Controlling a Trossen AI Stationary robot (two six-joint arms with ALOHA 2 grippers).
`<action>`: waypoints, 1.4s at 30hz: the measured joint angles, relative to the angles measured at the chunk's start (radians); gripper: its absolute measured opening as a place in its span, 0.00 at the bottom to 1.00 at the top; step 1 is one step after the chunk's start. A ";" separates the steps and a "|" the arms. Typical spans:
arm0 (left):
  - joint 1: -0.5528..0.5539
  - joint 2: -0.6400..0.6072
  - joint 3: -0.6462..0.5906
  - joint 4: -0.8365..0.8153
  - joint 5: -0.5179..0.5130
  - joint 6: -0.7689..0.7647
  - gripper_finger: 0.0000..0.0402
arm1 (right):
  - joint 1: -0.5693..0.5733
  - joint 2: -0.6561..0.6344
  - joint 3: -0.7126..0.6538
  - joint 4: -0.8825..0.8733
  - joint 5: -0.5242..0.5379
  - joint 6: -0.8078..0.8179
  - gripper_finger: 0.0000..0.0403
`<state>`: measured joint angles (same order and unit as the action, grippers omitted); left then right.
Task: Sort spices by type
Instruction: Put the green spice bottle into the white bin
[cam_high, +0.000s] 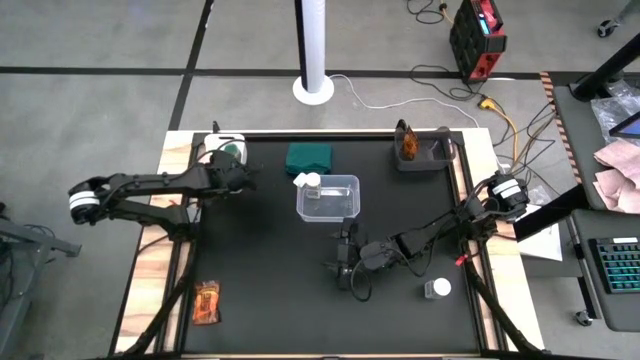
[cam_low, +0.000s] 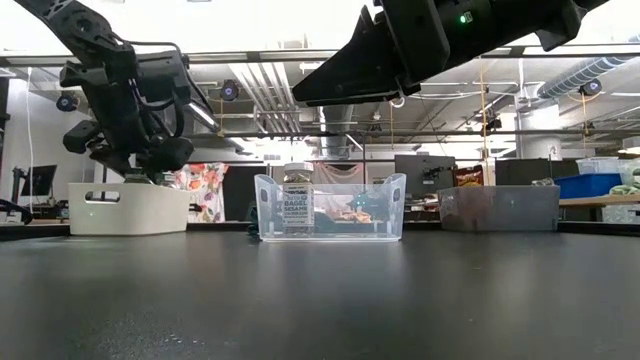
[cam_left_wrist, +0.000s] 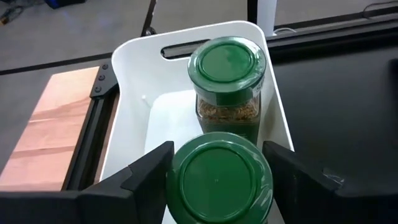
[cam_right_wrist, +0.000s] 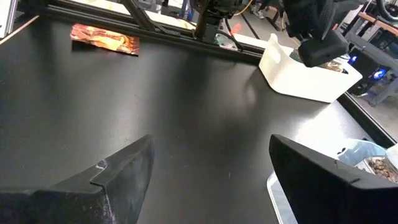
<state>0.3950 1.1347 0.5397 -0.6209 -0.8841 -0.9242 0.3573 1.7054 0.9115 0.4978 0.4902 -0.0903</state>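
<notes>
In the high view the left gripper (cam_high: 232, 160) sits at the upper left of the table over a white bin (cam_high: 213, 141), which its arm mostly covers, so the contents cannot be read from above. The left wrist view fills that gap: the fingers (cam_left_wrist: 146, 168) stand on either side of a green-lidded jar (cam_left_wrist: 219, 180) whose body is cut off at the bottom edge, with no gaps between pads and lid, so the claw looks closed on the jar, though contact lower down is hidden. A second green-lidded jar (cam_left_wrist: 227, 81) stands upright just behind it inside the same bin. The right gripper (cam_high: 345, 268) hangs below centre of the high view over bare black table (cam_high: 260, 290), fingers spread wide and empty in the right wrist view. Above centre, the clear bin (cam_high: 330, 198) holds a white-lidded jar (cam_high: 308, 183) at its left corner; the low view shows something pale lying in the bin beside it, too blurred to name. Another white-lidded jar (cam_high: 437, 288) stands at the lower right. One orange-red packet (cam_high: 208, 301) lies at the lower left; something orange rests in the grey tray (cam_high: 440, 158) at the upper right, partly hidden by the wall. A dark green block (cam_high: 308, 157) lies above the clear bin.
</notes>
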 joint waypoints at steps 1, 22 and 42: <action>0.000 -0.003 0.000 -0.001 0.007 0.010 0.56 | 0.000 0.000 0.000 0.000 0.000 0.001 0.76; -0.002 -0.024 0.233 -0.240 -0.016 0.203 0.57 | 0.000 0.000 0.000 0.000 0.000 0.015 0.77; 0.015 -0.032 0.227 -0.299 0.219 0.295 0.01 | 0.000 0.000 0.000 -0.018 0.000 0.024 0.75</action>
<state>0.4102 1.1024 0.7664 -0.9202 -0.6647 -0.6291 0.3573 1.7054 0.9112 0.4801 0.4904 -0.0662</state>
